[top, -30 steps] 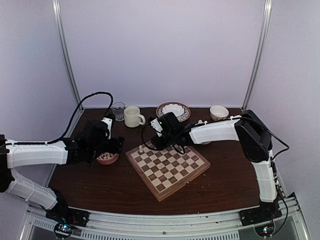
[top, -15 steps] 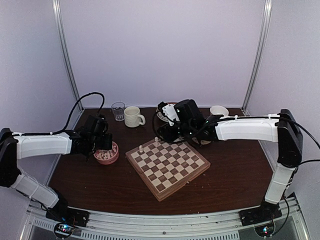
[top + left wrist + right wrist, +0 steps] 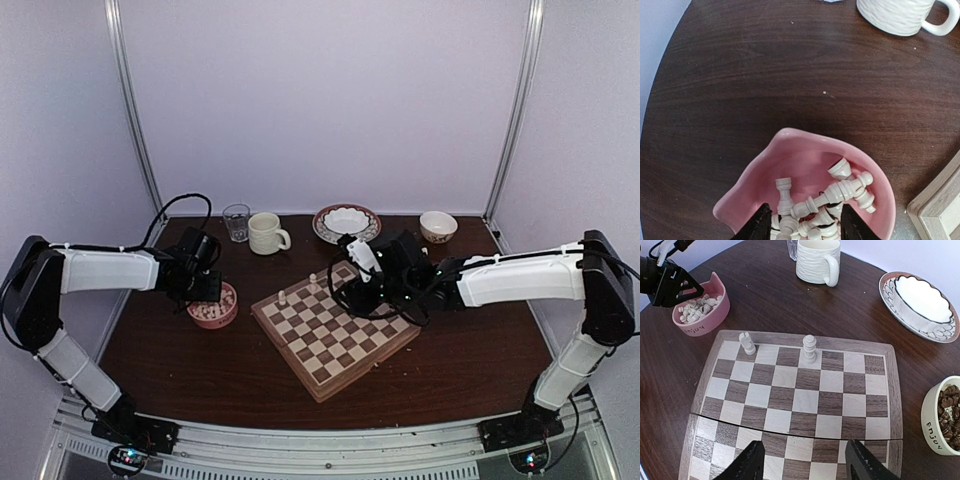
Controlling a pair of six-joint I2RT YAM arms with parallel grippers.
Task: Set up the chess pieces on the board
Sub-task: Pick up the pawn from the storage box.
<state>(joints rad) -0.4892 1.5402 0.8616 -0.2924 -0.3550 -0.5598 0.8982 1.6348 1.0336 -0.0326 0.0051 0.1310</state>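
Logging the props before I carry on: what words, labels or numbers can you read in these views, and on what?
"Enjoy": outer wall of the pink bowl holding the pale chess pieces; small, last letters unsure.
"Enjoy": outer wall of the cream bowl holding dark pieces; same doubt.
No text shows on the board, the mug or the patterned plate.

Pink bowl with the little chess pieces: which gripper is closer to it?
Left. The left gripper is right over the pink bowl. The right gripper is over the board, off to the bowl's side.
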